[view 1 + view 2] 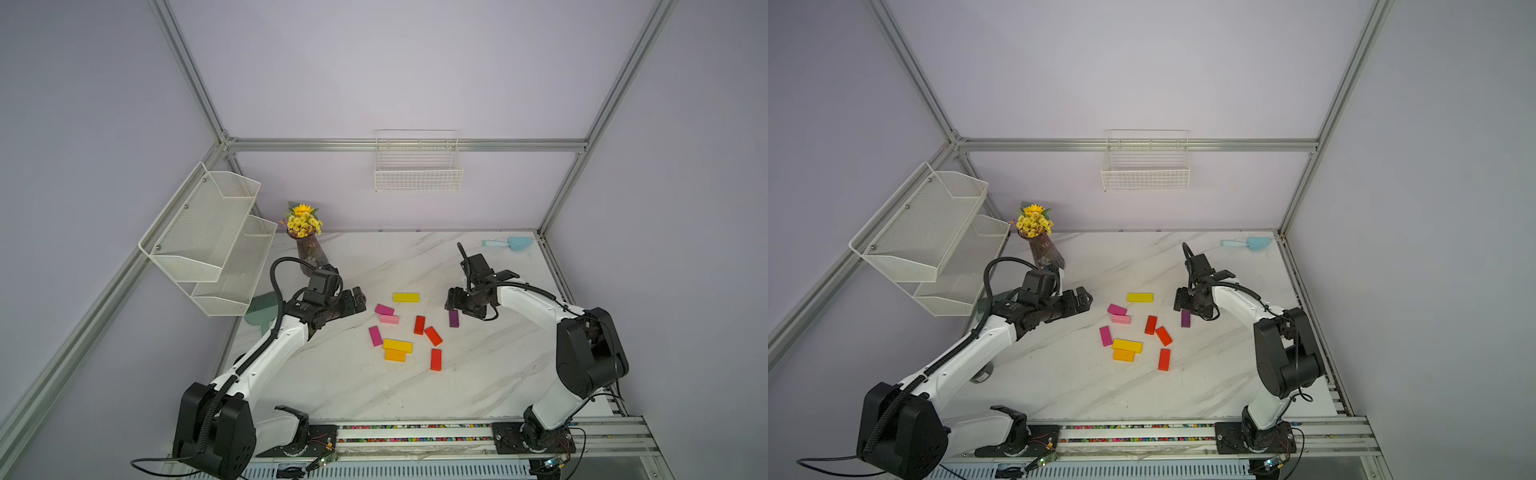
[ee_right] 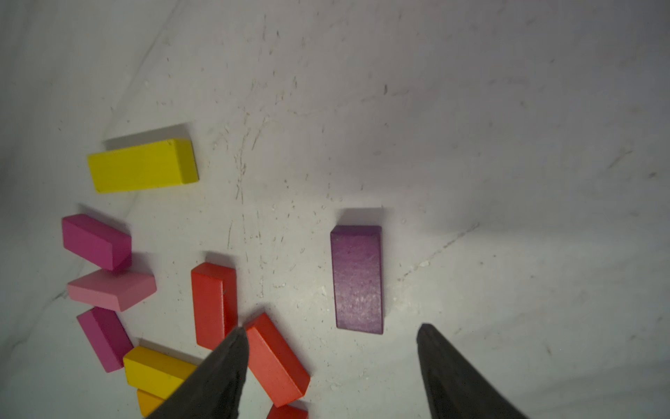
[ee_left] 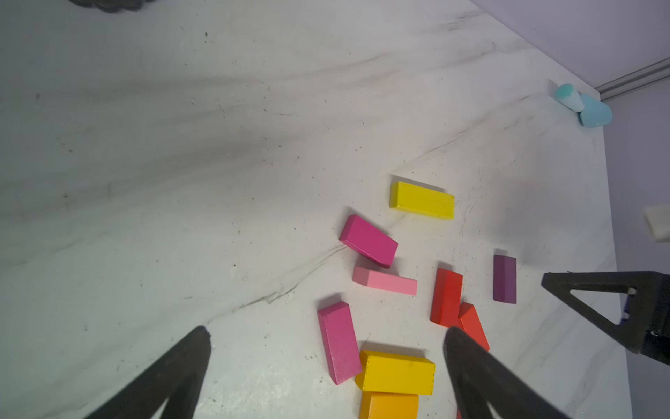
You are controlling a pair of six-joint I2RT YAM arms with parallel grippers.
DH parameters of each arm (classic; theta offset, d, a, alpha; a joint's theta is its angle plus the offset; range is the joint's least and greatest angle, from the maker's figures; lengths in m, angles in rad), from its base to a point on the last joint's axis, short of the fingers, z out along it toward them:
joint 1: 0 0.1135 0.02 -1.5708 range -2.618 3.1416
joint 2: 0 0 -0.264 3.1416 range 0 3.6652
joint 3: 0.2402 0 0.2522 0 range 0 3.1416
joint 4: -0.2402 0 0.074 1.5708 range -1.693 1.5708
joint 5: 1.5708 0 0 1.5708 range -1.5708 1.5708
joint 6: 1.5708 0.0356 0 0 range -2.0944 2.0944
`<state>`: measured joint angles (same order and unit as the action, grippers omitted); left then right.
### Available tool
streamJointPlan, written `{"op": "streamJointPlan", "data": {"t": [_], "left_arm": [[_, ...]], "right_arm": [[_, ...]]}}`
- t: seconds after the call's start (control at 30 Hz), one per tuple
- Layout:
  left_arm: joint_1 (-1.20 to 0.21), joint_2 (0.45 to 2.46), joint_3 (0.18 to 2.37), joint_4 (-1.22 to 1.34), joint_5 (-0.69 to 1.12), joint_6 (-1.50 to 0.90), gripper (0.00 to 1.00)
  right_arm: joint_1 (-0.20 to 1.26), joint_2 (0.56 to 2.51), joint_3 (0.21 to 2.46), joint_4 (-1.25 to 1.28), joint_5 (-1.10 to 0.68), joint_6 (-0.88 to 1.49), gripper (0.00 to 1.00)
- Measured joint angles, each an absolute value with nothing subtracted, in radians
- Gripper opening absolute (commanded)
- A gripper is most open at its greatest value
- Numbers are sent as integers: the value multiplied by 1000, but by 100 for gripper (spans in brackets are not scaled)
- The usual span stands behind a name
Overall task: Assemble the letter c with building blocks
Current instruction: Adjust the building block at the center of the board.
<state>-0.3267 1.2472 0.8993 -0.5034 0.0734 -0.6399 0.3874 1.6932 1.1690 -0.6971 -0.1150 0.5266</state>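
Several building blocks lie loose mid-table in both top views: a yellow block [image 1: 406, 297], a magenta block [image 1: 384, 309] leaning on a light pink block [image 1: 389, 319], another magenta block [image 1: 375, 336], a yellow block [image 1: 397, 345] against an orange block [image 1: 395, 355], three red blocks [image 1: 433, 336], and a dark purple block [image 1: 454, 318]. My right gripper [image 2: 332, 330] is open, just short of the dark purple block [image 2: 357, 279], with nothing between its fingers. My left gripper [image 3: 326, 333] hangs open to the left of the pile, holding nothing.
A light blue scoop [image 1: 509, 244] lies at the back right corner. A vase of yellow flowers [image 1: 307, 245] stands behind the left arm, beside a white mesh shelf [image 1: 208, 241]. A wire basket [image 1: 417, 166] hangs on the back wall. Tiny beads [image 1: 415, 426] fill the front rail.
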Motion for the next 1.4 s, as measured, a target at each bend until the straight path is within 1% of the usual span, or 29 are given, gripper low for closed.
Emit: {"op": "streamJointPlan", "data": {"t": [0.17, 0.3, 0.43, 0.67, 0.93, 1.23, 1.4], "left_arm": [[-356, 1247, 899, -528, 82, -697, 100], [-356, 1248, 902, -556, 73, -700, 100], [-356, 1254, 930, -590, 63, -698, 100], [-355, 1261, 957, -621, 37, -697, 100], [-352, 1297, 982, -624, 39, -697, 100], [-342, 1334, 1009, -624, 58, -694, 100], [-338, 1355, 1022, -624, 75, -687, 100]], "right_arm": [[483, 1692, 1169, -728, -94, 527, 73], [538, 1694, 1169, -732, -84, 515, 69], [582, 1712, 1175, -738, -73, 504, 66], [628, 1776, 1209, -759, -58, 484, 65], [619, 1794, 1254, -785, 35, 491, 64], [494, 1810, 1285, -802, 113, 519, 64], [467, 1840, 1285, -809, 116, 519, 63]]}}
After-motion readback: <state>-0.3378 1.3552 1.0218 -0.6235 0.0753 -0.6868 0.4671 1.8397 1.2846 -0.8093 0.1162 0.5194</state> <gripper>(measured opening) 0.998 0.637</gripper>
